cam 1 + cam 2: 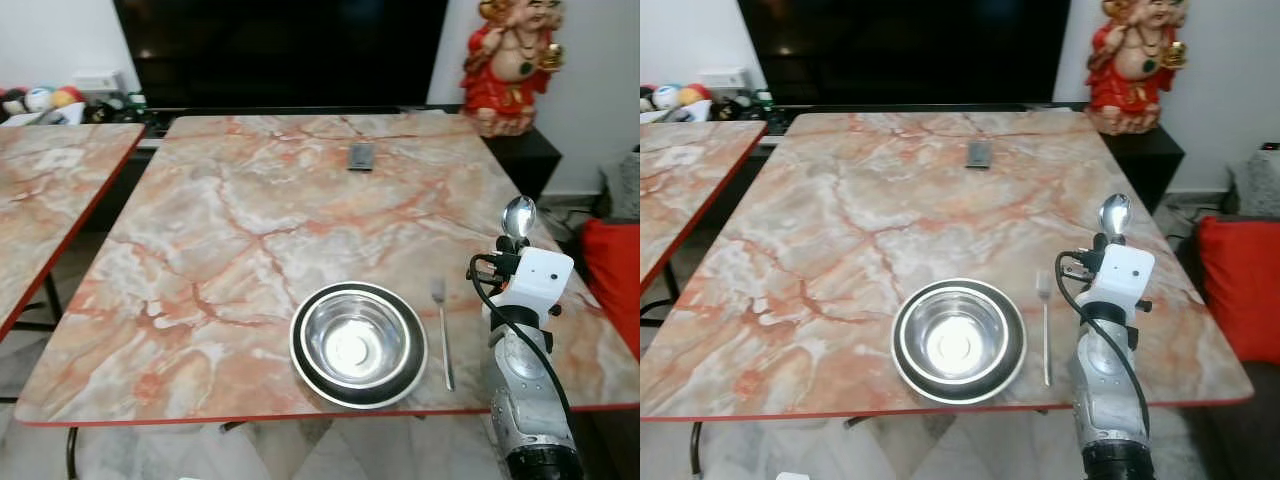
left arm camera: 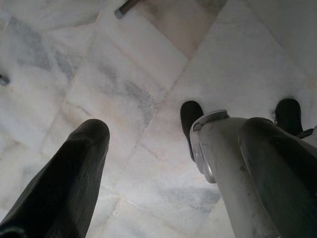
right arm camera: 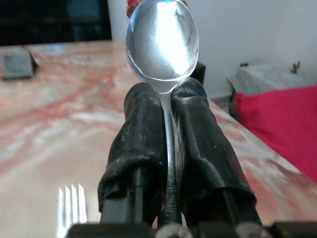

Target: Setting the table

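Observation:
A steel bowl (image 1: pixel 358 343) sits on a dark plate (image 1: pixel 299 357) near the front edge of the marble table (image 1: pixel 250 210). To the bowl's right lies a fork (image 1: pixel 442 335), tines pointing away from me. My right gripper (image 3: pixel 166 94) is shut on a spoon (image 3: pixel 162 42), whose bowl sticks up beyond the fingertips (image 3: pixel 143 99). That spoon (image 1: pixel 518 216) is held above the table's right side, right of the fork. In the left wrist view my left gripper (image 2: pixel 148 129) hangs open over the floor.
A small dark remote-like object (image 1: pixel 361 156) lies at the table's far middle. A red figurine (image 1: pixel 512 60) and a black TV (image 1: pixel 280 50) stand behind. A second marble table (image 1: pixel 50 190) is at left, a red cushion (image 1: pixel 612 275) at right.

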`<state>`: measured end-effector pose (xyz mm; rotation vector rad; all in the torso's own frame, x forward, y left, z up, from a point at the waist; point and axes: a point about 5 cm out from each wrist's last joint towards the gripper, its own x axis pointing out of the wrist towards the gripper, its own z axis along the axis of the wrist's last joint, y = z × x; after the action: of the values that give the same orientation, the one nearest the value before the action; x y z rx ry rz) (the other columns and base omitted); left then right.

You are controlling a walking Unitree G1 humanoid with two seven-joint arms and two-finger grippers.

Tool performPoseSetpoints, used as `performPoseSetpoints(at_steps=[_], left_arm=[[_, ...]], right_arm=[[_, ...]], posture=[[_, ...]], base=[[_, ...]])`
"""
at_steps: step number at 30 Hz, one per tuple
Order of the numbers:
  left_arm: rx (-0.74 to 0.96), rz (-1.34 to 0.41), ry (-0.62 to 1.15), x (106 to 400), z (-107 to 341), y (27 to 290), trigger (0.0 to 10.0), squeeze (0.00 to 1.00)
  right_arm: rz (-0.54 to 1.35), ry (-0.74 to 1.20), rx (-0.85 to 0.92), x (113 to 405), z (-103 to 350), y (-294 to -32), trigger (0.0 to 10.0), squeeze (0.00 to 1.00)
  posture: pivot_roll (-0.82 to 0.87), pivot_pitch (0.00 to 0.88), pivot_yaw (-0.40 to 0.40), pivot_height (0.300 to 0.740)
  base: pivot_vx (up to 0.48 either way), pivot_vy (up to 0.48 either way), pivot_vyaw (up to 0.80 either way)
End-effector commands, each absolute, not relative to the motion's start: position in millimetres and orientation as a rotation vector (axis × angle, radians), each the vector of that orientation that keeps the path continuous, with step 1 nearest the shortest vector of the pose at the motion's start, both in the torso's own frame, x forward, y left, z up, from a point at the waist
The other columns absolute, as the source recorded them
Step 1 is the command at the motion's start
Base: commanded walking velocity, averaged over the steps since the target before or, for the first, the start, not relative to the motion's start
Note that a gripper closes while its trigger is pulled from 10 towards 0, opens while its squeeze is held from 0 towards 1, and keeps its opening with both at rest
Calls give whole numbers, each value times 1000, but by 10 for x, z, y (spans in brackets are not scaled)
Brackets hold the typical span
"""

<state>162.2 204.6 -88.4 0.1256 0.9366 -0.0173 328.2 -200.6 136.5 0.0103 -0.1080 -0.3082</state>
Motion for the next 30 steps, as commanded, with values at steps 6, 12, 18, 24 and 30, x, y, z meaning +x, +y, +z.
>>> performPoseSetpoints(at_steps=[6, 12, 18, 24, 30], left_arm=[[133, -31, 965, 1565, -906, 2076, 10000, 0], [133, -32, 965, 1570, -903, 2079, 10000, 0], [129, -31, 964, 1568, -905, 2074, 10000, 0], [128, -32, 966, 1561, -907, 2073, 10000, 0], [127, -32, 965, 1561, -908, 2069, 10000, 0]], right_arm=[[-245, 15, -19, 3321, 1181, -1922, 10000, 0], [-184, 111, 35, 3414, 1061, -1849, 10000, 0], [-184, 181, 24, 3433, 956, -1879, 10000, 0], [-176, 204, 26, 3450, 914, -1883, 10000, 0], [-163, 225, 18, 3448, 863, -1878, 10000, 0]], posture=[[-41, 90, 18, 740], [-35, 94, 23, 740], [-27, 98, 18, 740], [-28, 102, 18, 740], [-24, 100, 17, 740]], base=[[0, 0, 0], [0, 0, 0], [0, 0, 0], [0, 0, 0], [0, 0, 0]])
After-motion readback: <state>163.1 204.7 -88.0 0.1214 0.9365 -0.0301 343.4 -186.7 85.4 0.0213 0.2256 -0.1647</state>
